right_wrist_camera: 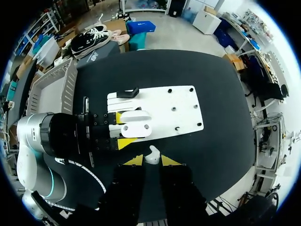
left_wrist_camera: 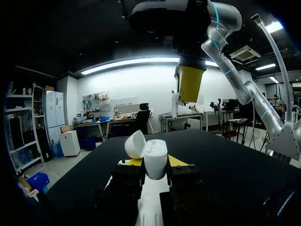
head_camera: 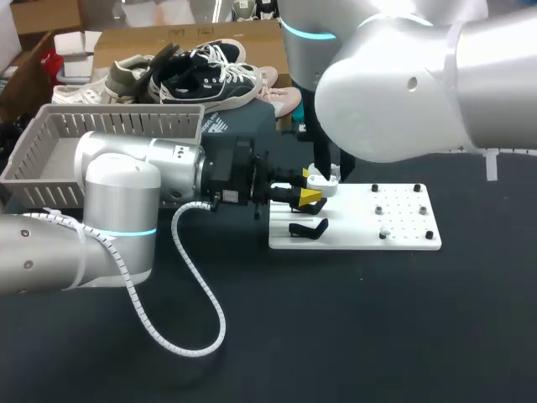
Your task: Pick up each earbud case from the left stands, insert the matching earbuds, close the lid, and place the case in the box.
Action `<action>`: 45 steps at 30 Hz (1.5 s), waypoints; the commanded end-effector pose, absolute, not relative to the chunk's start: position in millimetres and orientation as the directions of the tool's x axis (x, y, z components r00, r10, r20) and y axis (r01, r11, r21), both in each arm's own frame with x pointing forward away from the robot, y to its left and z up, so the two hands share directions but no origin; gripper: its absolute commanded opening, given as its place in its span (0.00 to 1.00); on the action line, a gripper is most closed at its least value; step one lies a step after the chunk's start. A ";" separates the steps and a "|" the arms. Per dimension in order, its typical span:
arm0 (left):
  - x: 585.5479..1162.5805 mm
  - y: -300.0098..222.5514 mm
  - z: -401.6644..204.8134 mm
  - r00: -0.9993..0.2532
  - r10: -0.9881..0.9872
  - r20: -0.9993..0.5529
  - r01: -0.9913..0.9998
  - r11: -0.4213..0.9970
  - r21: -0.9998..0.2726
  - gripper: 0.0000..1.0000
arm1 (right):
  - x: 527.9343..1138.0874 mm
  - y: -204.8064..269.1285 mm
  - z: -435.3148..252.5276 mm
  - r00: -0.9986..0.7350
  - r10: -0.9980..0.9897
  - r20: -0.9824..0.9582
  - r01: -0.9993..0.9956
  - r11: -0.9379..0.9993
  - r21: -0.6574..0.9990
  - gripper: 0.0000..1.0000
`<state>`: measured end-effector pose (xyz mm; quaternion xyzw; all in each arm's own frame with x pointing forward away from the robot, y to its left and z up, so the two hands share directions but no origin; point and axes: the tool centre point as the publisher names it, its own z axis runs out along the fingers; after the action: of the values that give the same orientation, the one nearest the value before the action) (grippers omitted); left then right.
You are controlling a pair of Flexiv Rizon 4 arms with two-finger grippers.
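Your bench (head_camera: 352, 336) carries the box (head_camera: 126, 123) at 10 o'clock and the white plate (head_camera: 403, 231) toward 3. Your left end effector (head_camera: 307, 197) is clamped on the open earbud case (head_camera: 323, 181) over the plate's 10 o'clock corner, steadying it, I judge, for loading. Its sockets face up, and its long axis runs 9-to-3. Directly above, your right end effector (right_wrist_camera: 151, 161) pinches an earbud (right_wrist_camera: 151, 153), apparently to seat it.

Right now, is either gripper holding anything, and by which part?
Left gripper holds the open white earbud case by the two sides of its base, lid hinged open. Right gripper pinches a small white earbud between its fingertips.
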<state>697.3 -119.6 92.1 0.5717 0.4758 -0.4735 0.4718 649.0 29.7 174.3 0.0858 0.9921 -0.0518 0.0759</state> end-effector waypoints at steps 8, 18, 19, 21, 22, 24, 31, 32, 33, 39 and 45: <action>698.1 -119.4 91.5 0.100 0.095 -0.990 0.991 -0.104 0.090 0.00 | 661.6 38.7 171.5 -0.983 0.122 -0.140 0.135 0.988 -0.082 0.00; 698.1 -119.4 91.5 0.100 0.095 -0.990 0.991 -0.104 0.090 0.00 | 667.8 34.7 166.0 -0.990 0.070 -0.121 0.083 0.991 -0.105 0.00; 698.1 -119.4 91.5 0.100 0.095 -0.990 0.991 -0.104 0.090 0.00 | 668.1 34.7 165.4 -0.991 0.063 -0.118 0.076 0.991 -0.107 0.00; 698.1 -119.4 91.5 0.100 0.095 -0.990 0.991 -0.104 0.090 0.00 | 669.4 34.5 164.4 -0.992 0.049 -0.113 0.062 0.991 -0.116 0.00; 698.1 -119.4 91.5 0.100 0.095 -0.990 0.991 -0.104 0.090 0.00 | 669.8 34.4 164.2 -0.993 0.045 -0.108 0.057 0.992 -0.117 0.00; 698.1 -119.4 91.5 0.100 0.095 -0.990 0.991 -0.104 0.090 0.00 | 671.2 33.9 163.9 -0.994 0.036 -0.104 0.049 0.991 -0.125 0.00; 698.1 -119.4 91.5 0.100 0.095 -0.990 0.991 -0.104 0.090 0.00 | 674.6 31.1 163.2 -0.996 0.021 -0.091 0.033 0.990 -0.137 0.00; 698.1 -119.4 91.5 0.100 0.095 -0.990 0.991 -0.104 0.090 0.00 | 674.8 31.0 163.2 -0.996 0.020 -0.090 0.032 0.990 -0.137 0.00; 698.1 -119.4 91.5 0.100 0.095 -0.990 0.991 -0.104 0.090 0.00 | 674.9 30.9 163.0 -0.996 0.018 -0.089 0.031 0.990 -0.138 0.00; 698.1 -119.4 91.5 0.100 0.095 -0.990 0.991 -0.104 0.090 0.00 | 676.1 31.3 158.6 -0.997 0.011 -0.080 0.022 0.989 -0.145 0.00; 698.1 -119.4 91.5 0.100 0.095 -0.990 0.991 -0.104 0.090 0.00 | 677.3 29.9 155.4 -0.997 0.012 -0.073 0.022 0.989 -0.148 0.00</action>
<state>697.3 -119.6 92.1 0.5717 0.4758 -0.4735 0.4718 675.8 29.6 156.0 0.0078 0.9966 -0.0733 0.0382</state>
